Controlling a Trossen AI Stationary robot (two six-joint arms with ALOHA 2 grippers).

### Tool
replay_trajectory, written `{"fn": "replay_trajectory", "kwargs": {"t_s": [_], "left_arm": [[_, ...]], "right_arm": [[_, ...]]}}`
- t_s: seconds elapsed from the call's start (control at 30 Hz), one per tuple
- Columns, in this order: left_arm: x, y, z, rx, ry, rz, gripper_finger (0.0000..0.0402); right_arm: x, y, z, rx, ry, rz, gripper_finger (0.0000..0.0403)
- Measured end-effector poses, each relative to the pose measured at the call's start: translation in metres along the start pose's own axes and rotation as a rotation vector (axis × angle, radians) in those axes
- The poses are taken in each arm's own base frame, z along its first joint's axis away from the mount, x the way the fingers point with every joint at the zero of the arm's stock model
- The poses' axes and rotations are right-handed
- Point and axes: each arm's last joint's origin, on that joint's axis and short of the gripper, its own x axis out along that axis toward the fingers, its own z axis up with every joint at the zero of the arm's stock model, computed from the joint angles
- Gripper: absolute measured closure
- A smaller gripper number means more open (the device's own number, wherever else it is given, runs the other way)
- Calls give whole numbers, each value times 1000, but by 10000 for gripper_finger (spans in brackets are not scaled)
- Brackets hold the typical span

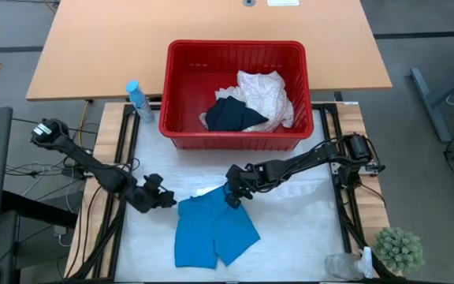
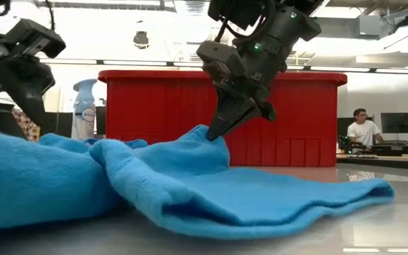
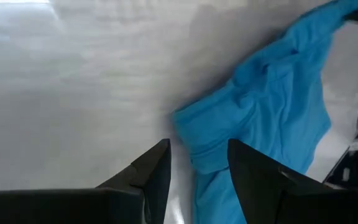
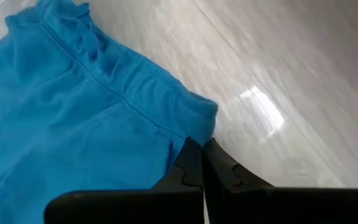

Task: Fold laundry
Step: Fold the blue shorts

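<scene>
On the bench [image 1: 306, 237], in front of the red basket [image 1: 236, 95]: one turquoise garment [image 1: 211, 229], lying flat. Right claw [image 1: 232, 197]: closed, pinching its waistband corner nearest the basket. Left claw [image 1: 166, 200]: parted, empty, beside the opposite corner. Inside the basket: cream lacy cloth [image 1: 266, 95], navy garment [image 1: 235, 114].

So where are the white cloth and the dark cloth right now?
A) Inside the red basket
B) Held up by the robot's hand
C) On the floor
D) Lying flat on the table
A: in the high view the white cloth and the dark cloth both lie inside the red basket, while only the blue garment is out on the table.
</scene>
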Motion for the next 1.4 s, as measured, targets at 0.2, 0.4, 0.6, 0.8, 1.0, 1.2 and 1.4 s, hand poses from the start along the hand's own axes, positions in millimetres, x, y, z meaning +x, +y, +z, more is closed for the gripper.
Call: {"fn": "replay_trajectory", "kwargs": {"t_s": [0.2,0.4,0.6,0.8,1.0,1.2,1.4], "left_arm": [[2,8,-2,-39,-43,-25,254],[6,13,-2,-93,-32,-70,254],[6,14,-2,-99,-28,-62,254],[9,20,-1,-105,-45,-5,254],[20,15,-7,-111,-40,-50,254],[34,14,-14,-129,-23,-54,254],[44,14,-17,-160,-32,-76,254]], "right_arm": [[0,-1,1,3,-1,1,386],[0,0,2,5,-13,11,386],[0,0,2,12,-17,15,386],[0,0,2,13,-17,15,386],[0,1,3,13,-20,18,386],[0,1,3,15,-25,21,386],[0,1,4,16,-34,29,386]]}}
